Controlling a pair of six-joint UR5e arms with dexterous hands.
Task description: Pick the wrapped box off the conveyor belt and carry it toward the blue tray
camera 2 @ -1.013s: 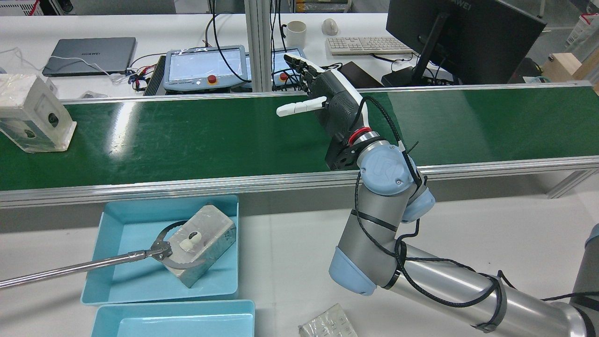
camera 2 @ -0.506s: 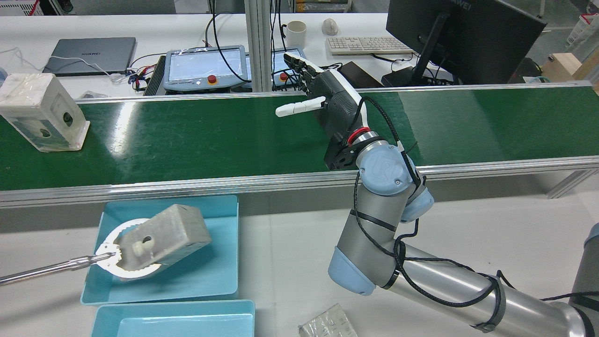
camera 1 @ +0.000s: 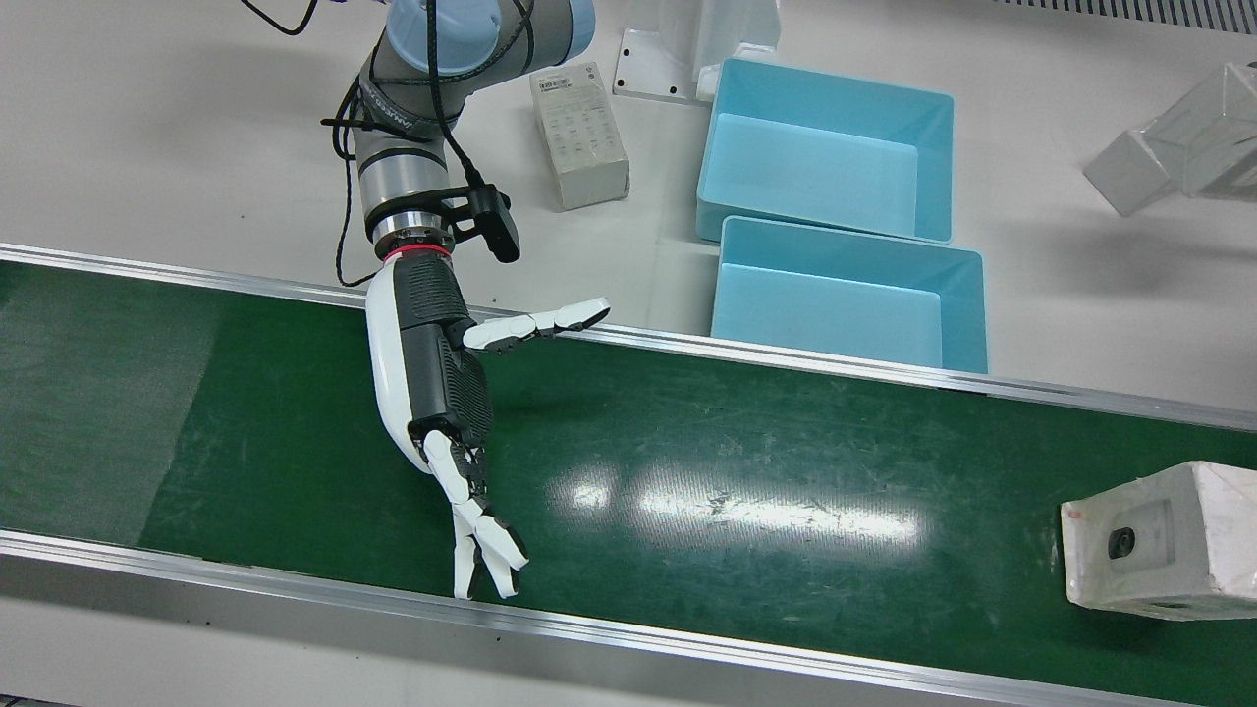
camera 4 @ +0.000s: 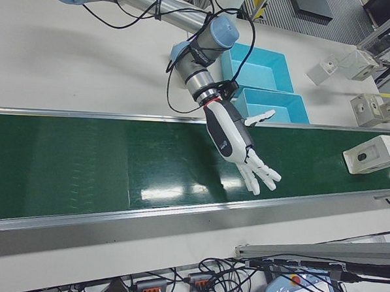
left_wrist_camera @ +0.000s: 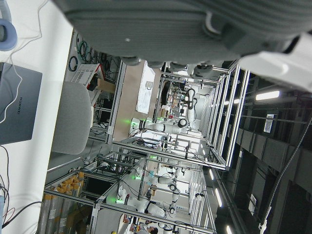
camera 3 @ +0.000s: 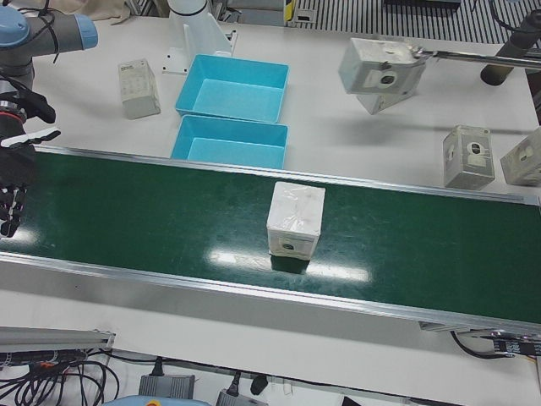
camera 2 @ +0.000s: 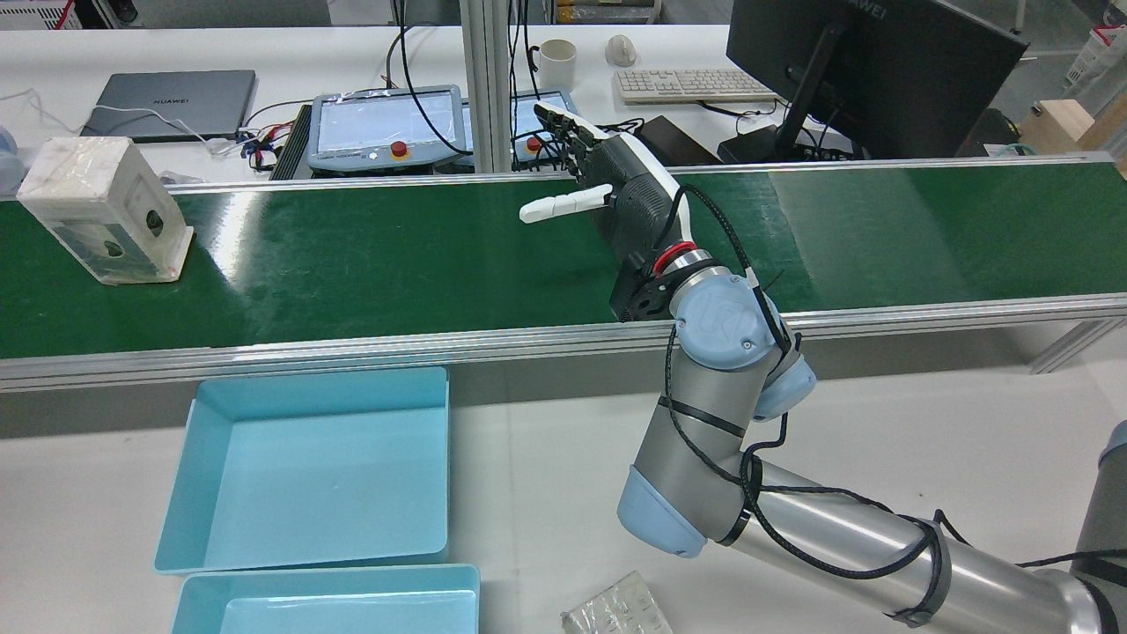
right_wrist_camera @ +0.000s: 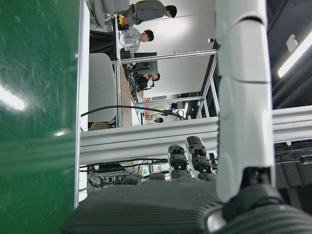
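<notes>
Right hand (camera 2: 616, 189) over conveyor belt (camera 2: 396, 255), fingers spread apart, holding nothing, thumb pointing toward box's side. Wrapped box (camera 2: 106, 211) upright on belt, well apart from hand, far along belt toward rear view's left. Blue tray (camera 2: 308, 467) on table beside belt's near rail, between hand and box along belt. Left hand: only blurred edge in own view, state cannot tell.

Belt (camera 3: 169, 203): one wrapped box (camera 3: 295, 218) upright, mid-belt.
Trays (camera 3: 232, 114): two, blue, beyond belt.
Right hand (camera 3: 13, 178): left edge, fingers spread.
</notes>
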